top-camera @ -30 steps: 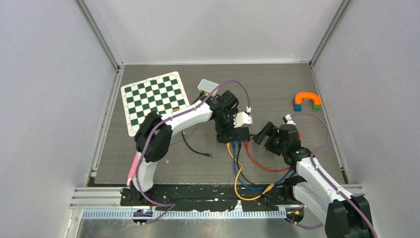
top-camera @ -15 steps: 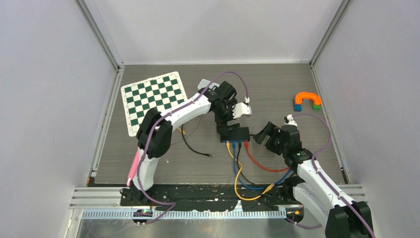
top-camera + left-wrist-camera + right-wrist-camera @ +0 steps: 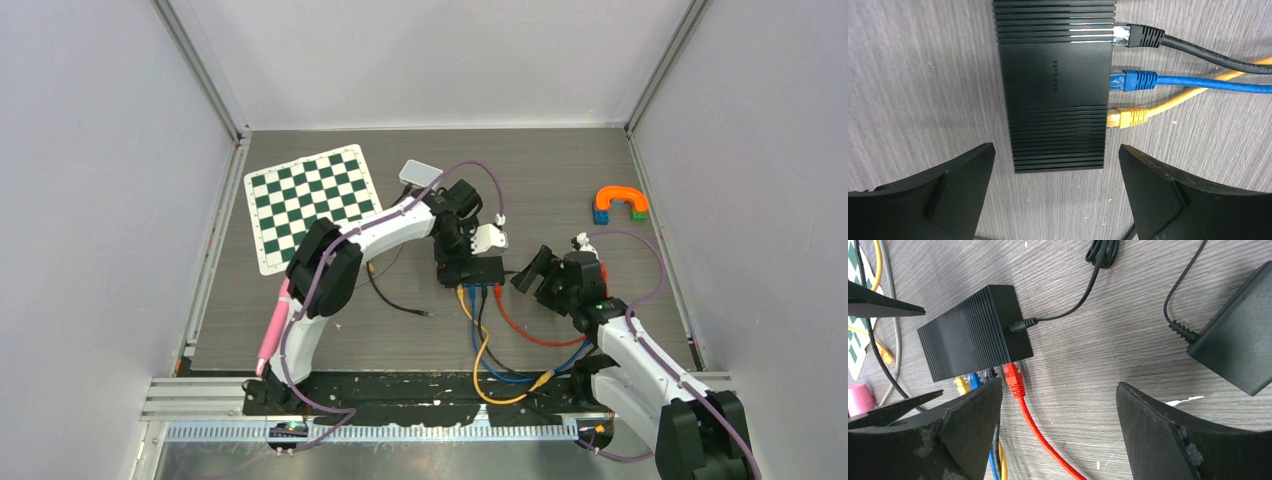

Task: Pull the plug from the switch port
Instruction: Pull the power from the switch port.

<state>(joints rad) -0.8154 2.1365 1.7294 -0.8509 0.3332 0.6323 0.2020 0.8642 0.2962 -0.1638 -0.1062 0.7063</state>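
Middle of the desk: the black switch lies here with its ports facing the near edge, and the leads run off toward the arms' bases.
Plugs: the yellow plug, blue plug, black plug and red plug sit side by side, all seated. The red one is at the right end, round the corner from the power lead.
Left pincer: spread wide and empty, it looks straight down on the switch, with one finger either side of the case's left end. I cannot tell whether it touches.
Left arm: it reaches far and right from its base, the wrist bent to point down at the desk.
Right pincer: spread wide and empty, it sits just right of the switch and tilts down toward the port face. The red plug sits just beside its left finger.
Right arm: folded low, with the forearm angled left toward the switch.
Step in hand: probably lining up on a plug. The task names no colour, but red is closest to the free pincer.
Doing it well: close the left pincer across the case first, since a light box would likely slide. Centre the right pincer on the plug's body rather than its cable, press the latch tab, and draw straight out toward the near edge.
Risk: the black plug sits close by, so a skewed grip could catch it.
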